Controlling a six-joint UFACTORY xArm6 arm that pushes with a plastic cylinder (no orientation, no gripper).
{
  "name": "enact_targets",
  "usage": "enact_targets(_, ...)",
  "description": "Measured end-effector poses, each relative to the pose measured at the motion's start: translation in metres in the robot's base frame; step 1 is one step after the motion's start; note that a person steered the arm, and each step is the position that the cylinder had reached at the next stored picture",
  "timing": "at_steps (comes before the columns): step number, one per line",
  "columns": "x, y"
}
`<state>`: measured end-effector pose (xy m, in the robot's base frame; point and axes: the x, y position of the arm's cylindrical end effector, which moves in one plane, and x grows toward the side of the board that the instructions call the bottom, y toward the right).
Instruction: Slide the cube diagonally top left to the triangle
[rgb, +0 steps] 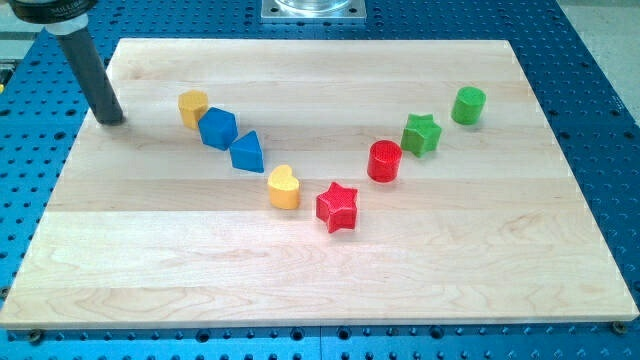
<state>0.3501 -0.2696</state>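
A blue cube (217, 128) sits on the wooden board (320, 270), touching the upper left of a blue triangle (247, 152). My tip (110, 118) rests on the board near its left edge, well to the left of the cube and apart from all blocks. The dark rod rises from there to the view's top left.
A yellow block (193, 106) touches the cube's upper left. A yellow heart (285, 187), red star (337, 207), red cylinder (384, 160), green star (422, 133) and green cylinder (467, 104) complete a V shape. A metal mount (312, 10) is at the top.
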Motion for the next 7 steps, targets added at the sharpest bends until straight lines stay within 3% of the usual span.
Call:
enact_targets(3, -0.03, 0.002)
enact_targets(6, -0.025, -0.033)
enact_targets(7, -0.014, 0.007)
